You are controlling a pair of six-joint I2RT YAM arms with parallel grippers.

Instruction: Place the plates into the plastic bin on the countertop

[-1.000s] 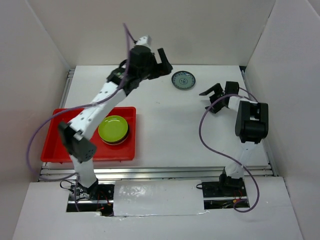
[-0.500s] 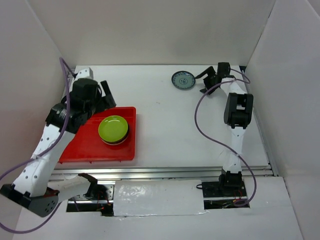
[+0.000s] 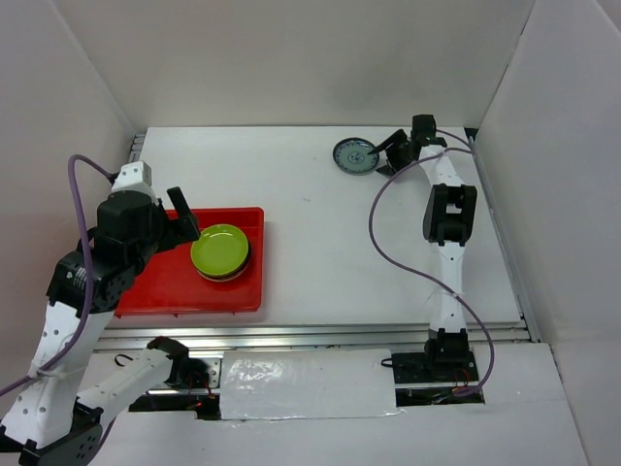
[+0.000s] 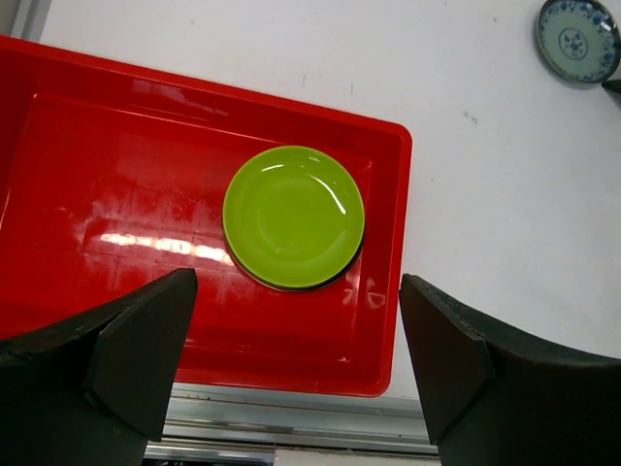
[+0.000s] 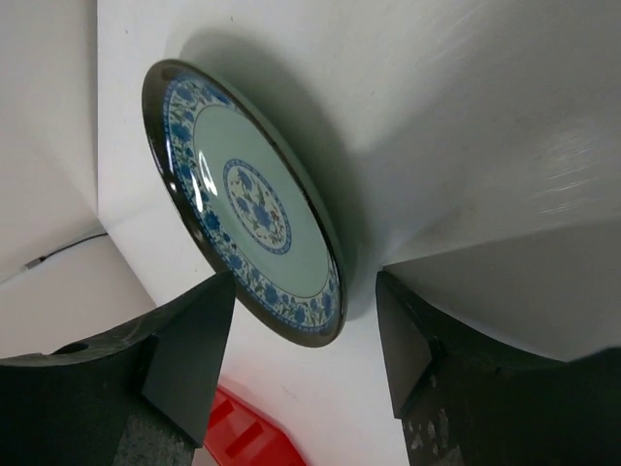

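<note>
- The right end effector (image 5: 306,291) is open. Its two fingers (image 5: 189,359) stand on either side of the near rim of the blue plate (image 5: 252,209) and, as far as we can see, do not touch it.
- The blue plate lies on the desk (image 3: 320,252), far at the back and well apart from the red bin (image 4: 116,194).
- We judge this plate to be stiff, light and glazed, so slippery, and breakable if it drops. The raised rim seems the only place to take hold, with one finger over the edge and one below it.
- The right arm (image 3: 441,209) is stretched almost straight toward the back, its wrist turned left to the plate.
- The left end effector (image 4: 298,283) is wide open and empty. It hovers above the red bin, where a green plate (image 4: 293,216) lies on a darker one.
- The left arm (image 3: 107,252) is folded back over the left edge of the desk.
</note>
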